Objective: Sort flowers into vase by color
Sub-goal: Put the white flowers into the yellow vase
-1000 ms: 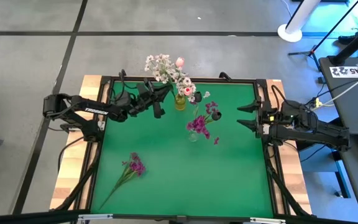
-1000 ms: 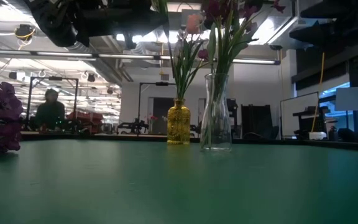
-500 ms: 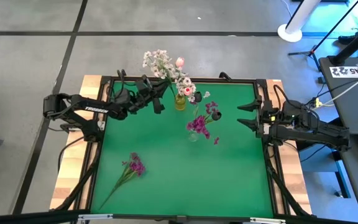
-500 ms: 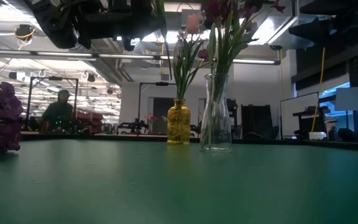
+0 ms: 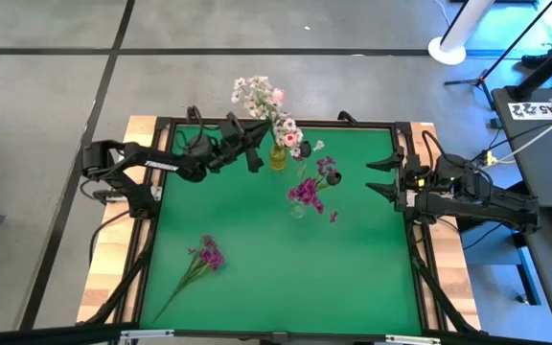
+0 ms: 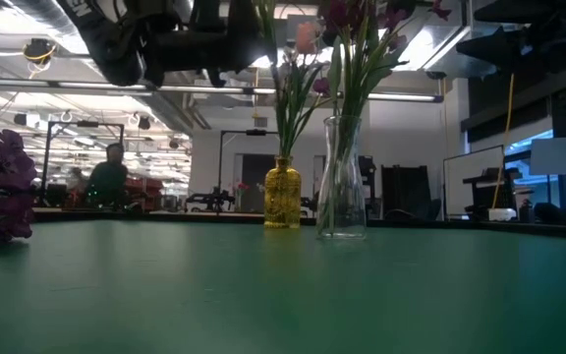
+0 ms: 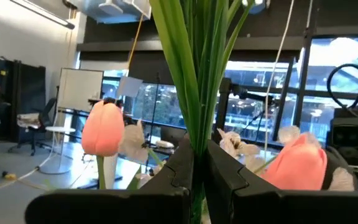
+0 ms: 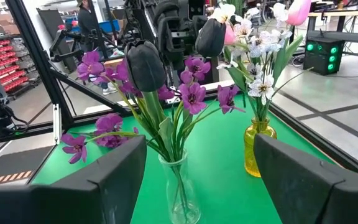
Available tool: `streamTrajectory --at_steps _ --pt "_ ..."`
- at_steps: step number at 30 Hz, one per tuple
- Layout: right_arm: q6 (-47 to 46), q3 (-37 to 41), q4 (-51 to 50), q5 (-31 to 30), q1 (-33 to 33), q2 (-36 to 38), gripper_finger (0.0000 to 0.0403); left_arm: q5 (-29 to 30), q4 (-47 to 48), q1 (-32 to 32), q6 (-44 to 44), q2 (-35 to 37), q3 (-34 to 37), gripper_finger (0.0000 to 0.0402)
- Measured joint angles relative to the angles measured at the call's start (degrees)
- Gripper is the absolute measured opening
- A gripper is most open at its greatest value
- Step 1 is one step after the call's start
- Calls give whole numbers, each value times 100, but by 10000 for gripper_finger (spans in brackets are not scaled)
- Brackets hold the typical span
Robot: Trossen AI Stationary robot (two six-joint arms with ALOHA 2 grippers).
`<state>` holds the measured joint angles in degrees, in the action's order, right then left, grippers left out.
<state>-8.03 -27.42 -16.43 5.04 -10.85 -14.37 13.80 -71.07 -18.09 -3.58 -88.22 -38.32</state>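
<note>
Left gripper (image 5: 253, 144): fingers (image 7: 229, 180) clamped on a bundle of green stems (image 7: 194, 68); the white sprig (image 5: 255, 93) stands above and beyond the fingertips, its stem ends below them. Change: over the last second the gripper has travelled toward the yellow vase (image 5: 277, 156), and the sprig head now sits closer over the vase's blooms; the vase lies just ahead of the fingertips and below them.

Meaning, as judged: white sprig is in its final approach to the pale bunch; stems still need lowering into the vase neck before release.

Clear vase (image 5: 297, 209): farther off from the left gripper, toward the table middle; holds purple blooms and dark tulips.

Loose purple sprig (image 5: 202, 259): on the green mat (image 5: 353, 278), well behind the left gripper; unsorted.

Right gripper (image 5: 379, 178): waiting at the mat's right edge, fingers wide, empty.
</note>
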Motion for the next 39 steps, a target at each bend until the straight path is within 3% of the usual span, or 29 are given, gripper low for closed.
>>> streamTrajectory --at_steps 30,39 --pt "68 -2 -44 -7 -7 0 296 4 496 -157 158 -31 -93 13" --pt "83 -2 -42 -30 -5 0 296 4 197 -168 272 -180 -93 13"
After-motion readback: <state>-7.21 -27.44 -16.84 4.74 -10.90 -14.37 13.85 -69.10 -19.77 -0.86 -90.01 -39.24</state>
